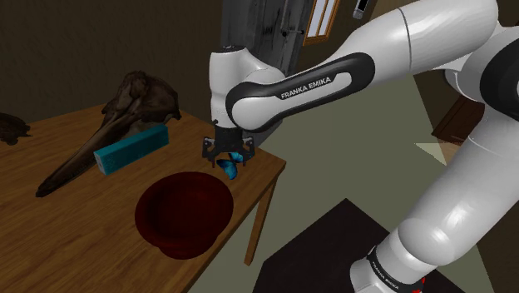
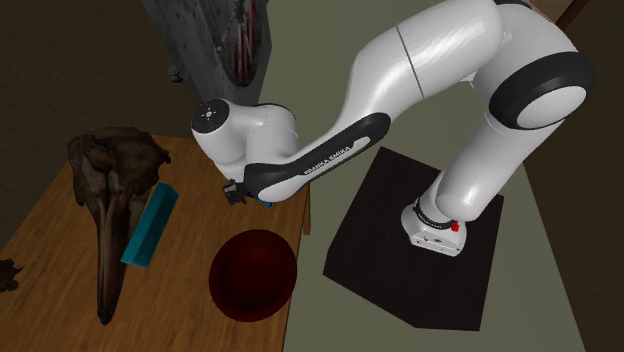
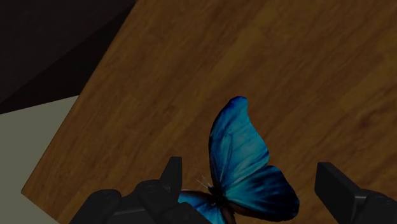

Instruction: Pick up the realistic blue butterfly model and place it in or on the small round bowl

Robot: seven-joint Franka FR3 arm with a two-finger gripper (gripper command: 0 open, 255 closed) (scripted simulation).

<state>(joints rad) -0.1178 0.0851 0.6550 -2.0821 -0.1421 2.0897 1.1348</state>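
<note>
The blue butterfly (image 3: 245,156) stands with its wings up between my gripper's (image 3: 251,172) two black fingers, nearer one finger (image 3: 170,173) than the other. The fingers stand wide apart and open, and I cannot tell whether the near one touches it. In the shoulder view the gripper (image 1: 226,155) hangs over the wooden table's (image 1: 66,225) right-hand corner, with the butterfly (image 1: 229,169) just under it. The round dark red bowl (image 1: 185,212) sits on the table a short way towards that view's lower left. In the second exterior view the bowl (image 2: 253,273) lies below the gripper (image 2: 236,191).
A long-beaked dark skull (image 1: 108,125) and a teal box (image 1: 133,148) lie on the table beyond the bowl. A dark lump (image 1: 10,127) sits at the table's far left. The table's edge (image 1: 264,179) runs close beside the butterfly. The black stand (image 2: 420,250) is on the floor.
</note>
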